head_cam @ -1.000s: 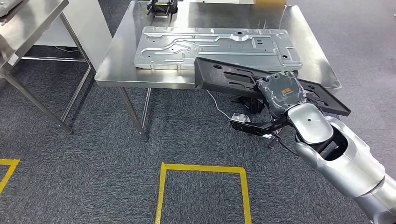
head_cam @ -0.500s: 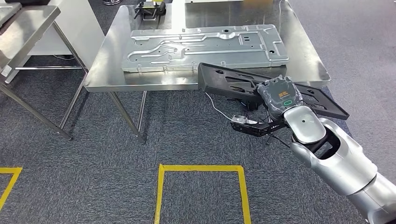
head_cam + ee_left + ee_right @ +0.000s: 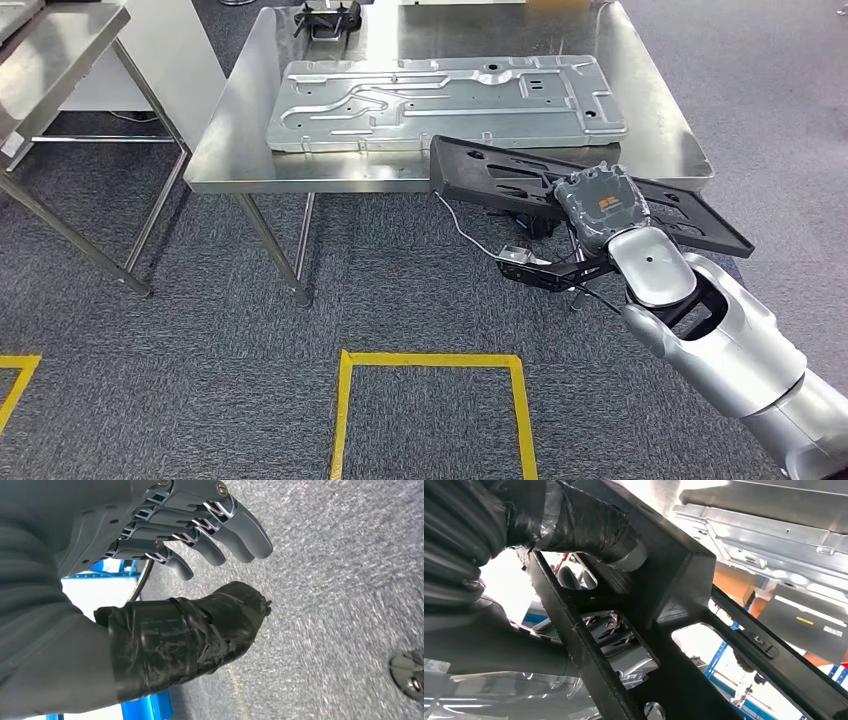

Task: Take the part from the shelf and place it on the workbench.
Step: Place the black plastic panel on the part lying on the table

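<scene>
A long flat black part (image 3: pixel 500 175) with cut-outs hangs level just in front of the steel workbench (image 3: pixel 240 160), its far end over the near edge. My right hand (image 3: pixel 598 204) grips it near the middle. In the right wrist view the taped thumb (image 3: pixel 589 525) lies on top of the black part (image 3: pixel 674 605) with dark fingers beneath its frame. My left hand (image 3: pixel 200 555) hangs over grey carpet, fingers spread, thumb apart, holding nothing.
A large stamped silver metal panel (image 3: pixel 440 100) covers most of the workbench. A small black fixture (image 3: pixel 328 17) sits at its far edge. A second steel table (image 3: pixel 60 60) stands at the left. Yellow floor tape (image 3: pixel 430 362) marks a square on the carpet.
The view has shifted between frames, so the workbench sits slightly differently. My right hand still holds the black part at about the same height beside the bench's near edge.
</scene>
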Action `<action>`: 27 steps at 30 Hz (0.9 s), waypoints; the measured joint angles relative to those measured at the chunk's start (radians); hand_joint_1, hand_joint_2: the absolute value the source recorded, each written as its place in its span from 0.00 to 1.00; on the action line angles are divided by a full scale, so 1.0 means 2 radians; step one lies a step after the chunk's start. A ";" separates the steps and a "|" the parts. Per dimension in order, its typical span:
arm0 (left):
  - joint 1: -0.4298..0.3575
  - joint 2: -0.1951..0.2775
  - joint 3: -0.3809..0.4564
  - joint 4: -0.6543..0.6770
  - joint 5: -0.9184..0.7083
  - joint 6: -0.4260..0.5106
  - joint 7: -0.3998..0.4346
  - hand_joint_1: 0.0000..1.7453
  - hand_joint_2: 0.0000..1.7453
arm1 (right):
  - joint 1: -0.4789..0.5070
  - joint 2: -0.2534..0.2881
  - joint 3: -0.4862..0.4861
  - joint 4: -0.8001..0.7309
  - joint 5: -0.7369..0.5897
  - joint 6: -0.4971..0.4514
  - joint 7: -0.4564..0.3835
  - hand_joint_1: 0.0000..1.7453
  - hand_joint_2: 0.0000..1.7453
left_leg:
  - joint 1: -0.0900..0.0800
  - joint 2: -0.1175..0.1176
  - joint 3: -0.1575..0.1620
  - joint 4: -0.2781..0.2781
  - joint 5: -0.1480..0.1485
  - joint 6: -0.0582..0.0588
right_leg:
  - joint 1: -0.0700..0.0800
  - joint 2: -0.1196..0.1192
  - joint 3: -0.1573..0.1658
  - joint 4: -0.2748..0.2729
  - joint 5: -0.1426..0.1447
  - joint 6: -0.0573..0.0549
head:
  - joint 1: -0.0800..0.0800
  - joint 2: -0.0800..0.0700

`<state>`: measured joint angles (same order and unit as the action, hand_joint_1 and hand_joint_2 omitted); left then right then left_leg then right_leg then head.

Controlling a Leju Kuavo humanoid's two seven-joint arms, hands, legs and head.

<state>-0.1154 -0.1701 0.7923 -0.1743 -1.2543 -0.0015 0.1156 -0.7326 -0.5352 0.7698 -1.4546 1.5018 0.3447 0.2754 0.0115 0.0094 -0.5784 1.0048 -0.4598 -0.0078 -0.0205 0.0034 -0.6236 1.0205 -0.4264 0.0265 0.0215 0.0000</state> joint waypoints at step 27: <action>-0.002 -0.002 0.000 0.000 0.000 -0.002 0.001 0.00 1.00 | -0.006 0.005 0.001 -0.004 0.007 0.009 -0.005 1.00 1.00 | 0.019 0.005 -0.023 0.097 -0.076 -0.021 | -0.013 0.002 -0.012 0.025 -0.012 0.004 | -0.008 0.000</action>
<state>-0.1193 -0.1733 0.7923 -0.1747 -1.2535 -0.0054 0.1167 -0.7447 -0.5261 0.7710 -1.4618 1.5158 0.3635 0.2663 0.0502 0.0195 -0.6252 1.1990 -0.6109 -0.0489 -0.0470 0.0077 -0.6471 1.0697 -0.4509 0.0336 0.0046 0.0000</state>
